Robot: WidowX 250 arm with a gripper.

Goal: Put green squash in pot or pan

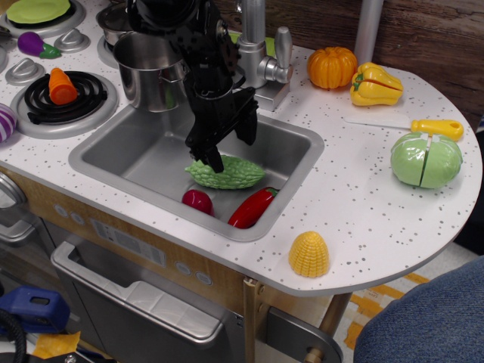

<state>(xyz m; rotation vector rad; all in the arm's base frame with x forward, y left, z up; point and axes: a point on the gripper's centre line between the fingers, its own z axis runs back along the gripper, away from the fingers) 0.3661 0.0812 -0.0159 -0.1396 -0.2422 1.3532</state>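
The green squash (231, 173), light green and bumpy, lies on the floor of the grey sink (136, 155). My black gripper (229, 149) is open and hangs straight over it, one finger toward the squash's near left side, the other behind its far side. I cannot tell how low the fingertips are against the squash, or if the near one touches it. A steel pot (151, 66) stands on the counter at the sink's back left corner, partly behind my arm. A second lidded pan (113, 21) sits further back.
A red pepper (253, 208) and a dark red round vegetable (198, 201) lie in the sink in front of the squash. A faucet (257, 45) stands behind the sink. Corn (308, 254), split cabbage (425, 159), knife (431, 127), pumpkin (331, 66) and yellow pepper (376, 85) sit on the right counter.
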